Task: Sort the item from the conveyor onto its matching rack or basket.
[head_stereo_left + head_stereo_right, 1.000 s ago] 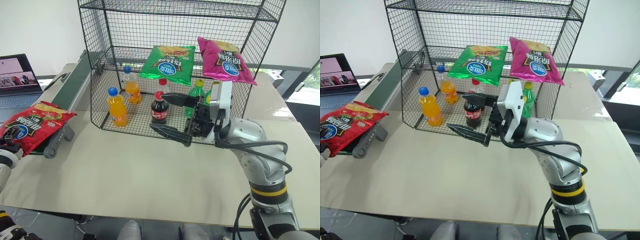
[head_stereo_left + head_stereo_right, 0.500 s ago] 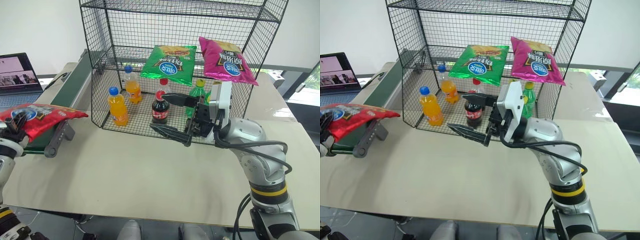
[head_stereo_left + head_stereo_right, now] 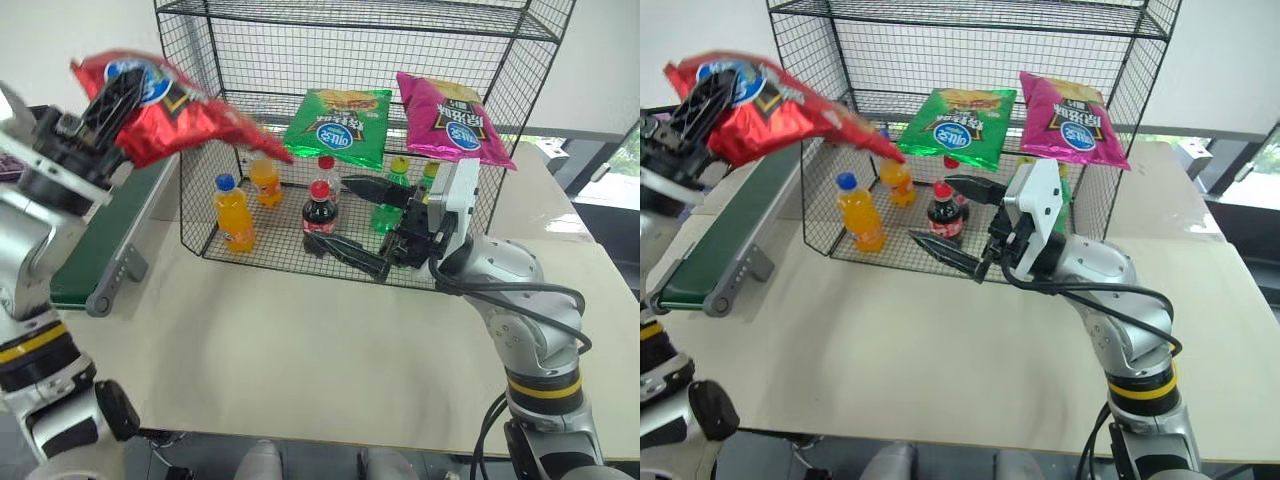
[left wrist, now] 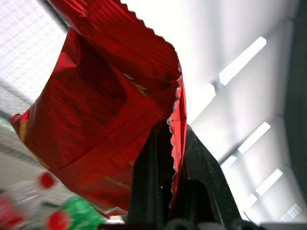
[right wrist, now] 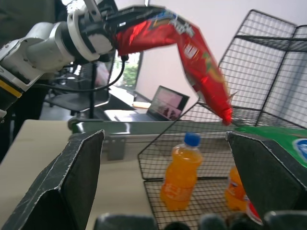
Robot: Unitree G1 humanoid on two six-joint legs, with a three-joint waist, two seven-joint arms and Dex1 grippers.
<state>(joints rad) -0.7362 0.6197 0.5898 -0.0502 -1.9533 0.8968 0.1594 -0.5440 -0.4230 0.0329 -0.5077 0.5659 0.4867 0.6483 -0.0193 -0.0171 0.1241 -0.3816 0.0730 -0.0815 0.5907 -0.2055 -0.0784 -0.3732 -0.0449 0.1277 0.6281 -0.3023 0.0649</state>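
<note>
Item on my screen: one red chip bag (image 3: 175, 110), pinched at its top edge by my left gripper (image 3: 105, 105), whose two black fingers (image 4: 153, 187) are clamped tight on the crimped seam. I see the bag lifted in the air, hanging slantwise above the conveyor (image 3: 95, 245) and against the left front of the black wire rack (image 3: 350, 130), its lower corner near the rack's middle tier. My right gripper (image 3: 362, 228) sits in front of the rack's bottom tier with its fingers spread wide and nothing between them. Rack, middle tier: one green chip bag (image 3: 337, 127) and one pink chip bag (image 3: 452, 120), side by side. Rack, bottom tier: two orange drink bottles (image 3: 234, 213), one cola bottle (image 3: 319, 208), and two green bottles (image 3: 392, 195) partly behind my right gripper. Conveyor: dark green belt, running along the left edge of the beige table (image 3: 300, 350), nothing on the stretch I can see. A laptop (image 5: 168, 103) stands open behind the conveyor in my right wrist view.
</note>
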